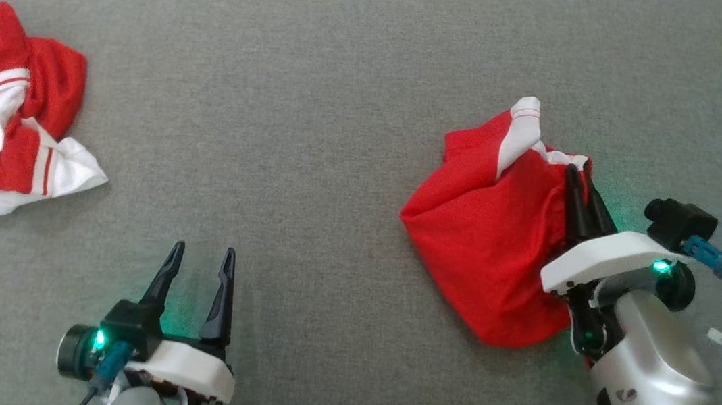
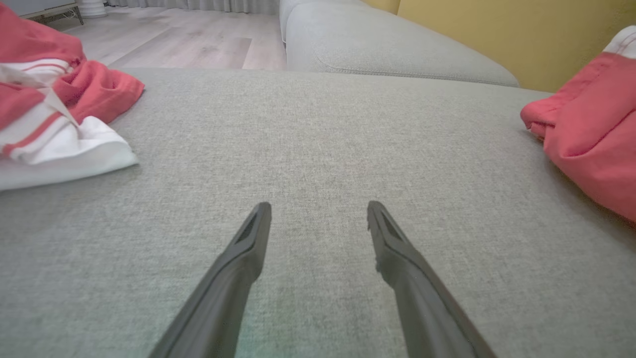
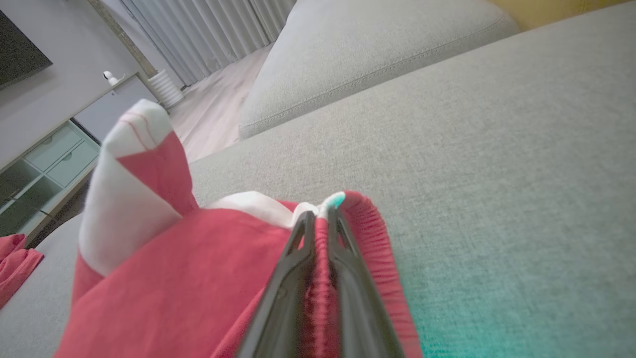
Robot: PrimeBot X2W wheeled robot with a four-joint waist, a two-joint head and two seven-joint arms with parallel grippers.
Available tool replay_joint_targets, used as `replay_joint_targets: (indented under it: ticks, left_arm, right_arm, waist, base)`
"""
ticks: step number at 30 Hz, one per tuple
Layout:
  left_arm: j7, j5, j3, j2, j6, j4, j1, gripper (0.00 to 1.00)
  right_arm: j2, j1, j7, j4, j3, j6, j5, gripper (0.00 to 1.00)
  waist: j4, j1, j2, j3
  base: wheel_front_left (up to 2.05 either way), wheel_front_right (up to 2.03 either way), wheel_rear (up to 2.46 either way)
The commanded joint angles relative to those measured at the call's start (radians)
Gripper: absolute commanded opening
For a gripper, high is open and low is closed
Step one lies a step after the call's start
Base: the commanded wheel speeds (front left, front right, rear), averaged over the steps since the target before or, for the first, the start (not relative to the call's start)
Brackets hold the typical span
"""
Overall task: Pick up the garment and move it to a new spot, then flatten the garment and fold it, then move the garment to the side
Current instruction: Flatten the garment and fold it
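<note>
The garment [image 1: 485,244] lies bunched in a red heap on the grey cushion at the right, with a white, red-striped end sticking up at its far side. It also shows at the right edge of the left wrist view [image 2: 591,134]. My right gripper [image 1: 579,176] is shut on the garment's gathered red edge at the heap's far right; in the right wrist view the two fingers [image 3: 320,219] pinch that ribbed band [image 3: 323,298] between them. My left gripper [image 1: 204,252] stands open over bare cushion at the lower left, its fingers [image 2: 319,209] apart and holding nothing.
A second crumpled red-and-white garment [image 1: 4,114] lies at the left edge of the grey cushion [image 1: 316,122]. Another grey cushion [image 2: 377,49] and wooden floor [image 2: 189,44] lie beyond the far edge. A pale cabinet [image 3: 44,164] stands farther off.
</note>
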Motion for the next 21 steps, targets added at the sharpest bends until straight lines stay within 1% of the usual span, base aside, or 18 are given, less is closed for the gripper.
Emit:
replay_joint_targets:
  ticks: [1, 4, 8, 11, 15, 18, 21]
  left_arm:
    - [-0.005, -0.012, 0.022, 0.002, 0.001, -0.016, -0.023, 1.00]
    - [-0.005, -0.017, 0.024, 0.002, 0.002, -0.013, -0.016, 1.00]
    - [-0.005, -0.032, 0.024, 0.002, 0.002, -0.007, 0.000, 1.00]
    - [-0.005, -0.052, 0.014, 0.002, 0.004, -0.004, 0.013, 1.00]
    - [-0.005, -0.093, -0.013, 0.002, 0.010, 0.002, 0.026, 1.00]
    - [-0.005, -0.124, -0.039, 0.002, 0.021, 0.002, 0.041, 1.00]
    - [-0.005, -0.137, -0.049, 0.002, 0.031, 0.003, 0.057, 1.00]
  right_arm:
    - [-0.008, -0.007, -0.006, -0.030, 0.010, -0.001, 0.002, 0.00]
    - [-0.031, -0.018, -0.006, -0.085, -0.033, -0.001, -0.021, 0.00]
    - [-0.045, -0.059, -0.006, -0.228, -0.089, -0.001, -0.111, 0.00]
    - [-0.035, -0.147, -0.006, -0.341, -0.080, -0.001, -0.183, 0.00]
    - [-0.018, -0.303, -0.006, -0.455, 0.003, -0.001, -0.245, 0.00]
    - [-0.004, -0.404, -0.006, -0.489, 0.072, -0.001, -0.250, 0.00]
    - [0.003, -0.464, -0.006, -0.491, 0.148, -0.001, -0.246, 0.00]
  waist:
    - [0.007, 0.0000, 0.0000, -0.006]
    - [0.020, 0.0000, 0.0000, -0.019]
    - [0.044, 0.0000, 0.0000, -0.054]
    - [0.068, 0.0000, 0.0000, -0.077]
    - [0.119, 0.0000, 0.0000, -0.110]
    - [0.155, 0.0000, 0.0000, -0.126]
    - [0.176, 0.0000, 0.0000, -0.135]
  base:
    - [0.00, 0.00, 0.00]
    - [0.00, 0.00, 0.00]
    - [0.00, 0.00, 0.00]
    - [0.00, 0.00, 0.00]
    - [0.00, 0.00, 0.00]
    - [0.00, 0.00, 0.00]
    - [0.00, 0.00, 0.00]
